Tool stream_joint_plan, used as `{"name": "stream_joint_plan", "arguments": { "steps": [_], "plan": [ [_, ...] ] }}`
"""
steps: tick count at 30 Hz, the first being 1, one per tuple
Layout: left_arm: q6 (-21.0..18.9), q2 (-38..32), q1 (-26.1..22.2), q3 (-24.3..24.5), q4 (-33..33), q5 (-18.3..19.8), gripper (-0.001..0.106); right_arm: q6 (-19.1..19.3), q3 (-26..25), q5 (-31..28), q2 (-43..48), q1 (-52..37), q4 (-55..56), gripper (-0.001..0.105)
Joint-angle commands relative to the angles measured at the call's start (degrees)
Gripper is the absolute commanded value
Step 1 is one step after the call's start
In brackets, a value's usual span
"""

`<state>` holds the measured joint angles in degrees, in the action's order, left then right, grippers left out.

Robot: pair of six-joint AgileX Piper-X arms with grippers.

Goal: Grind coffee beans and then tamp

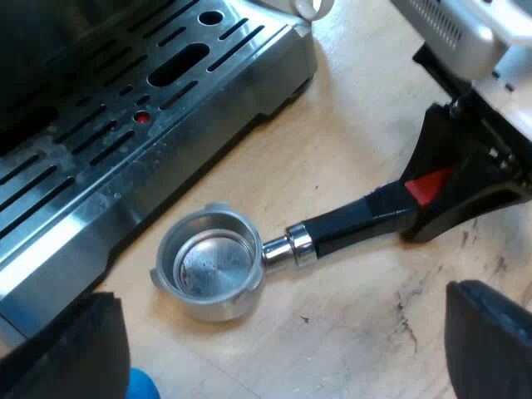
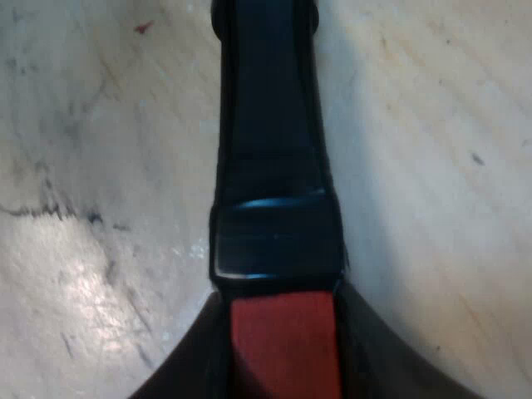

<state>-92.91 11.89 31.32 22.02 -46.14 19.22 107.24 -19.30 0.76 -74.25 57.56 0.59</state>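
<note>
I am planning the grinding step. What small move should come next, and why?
Probably the right end effector should lift the holder slightly: it is at the handle's red end, and the empty holder lies on the table.

Left claw (image 1: pixel 278 345): thick matte-black fingers (image 1: pixel 490 341). Right claw (image 1: pixel 449 187): black, angular; pale grey slotted housing (image 1: pixel 465 33).

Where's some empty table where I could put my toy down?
Bare wood lies between the machine's drip tray and the handle of the metal holder, and more between the holder's basket and the open left gripper. It is crowded at the handle's red end, where the right gripper clamps it, and by the blue thing near the basket.
</note>
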Motion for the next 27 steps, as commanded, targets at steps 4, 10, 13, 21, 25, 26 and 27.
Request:
{"name": "stream_joint_plan", "arguments": {
  "steps": [4,10,13,21,25,26,27],
  "plan": [
    [-1.06,-0.08,0.14,0.10,0.96,-0.19,0.078,0.56,-0.84,0.84,-0.53,-0.24,-2.27,0.000],
    [-1.06,-0.08,0.14,0.10,0.96,-0.19,0.078,0.56,-0.84,0.84,-0.53,-0.24,-0.59,0.000],
    [-1.06,-0.08,0.14,0.10,0.96,-0.19,0.078,0.56,-0.84,0.84,-0.53,-0.24,0.76,0.000],
    [-1.06,-0.08,0.14,0.10,0.96,-0.06,0.078,-4.30,-0.84,-0.06,-0.53,-0.24,5.78,0.031],
    [-1.06,-0.08,0.14,0.10,0.96,0.33,0.078,-6.54,-0.84,-0.06,-0.53,-0.24,6.43,0.051],
    [-1.06,-0.08,0.14,0.10,0.96,0.33,0.078,-6.89,-0.84,-0.06,-0.53,-0.24,6.65,0.051],
    [-1.06,-0.08,0.14,0.10,0.96,0.33,0.078,-7.11,-1.12,-0.06,-0.53,-0.24,7.71,0.052]
  ]
}}
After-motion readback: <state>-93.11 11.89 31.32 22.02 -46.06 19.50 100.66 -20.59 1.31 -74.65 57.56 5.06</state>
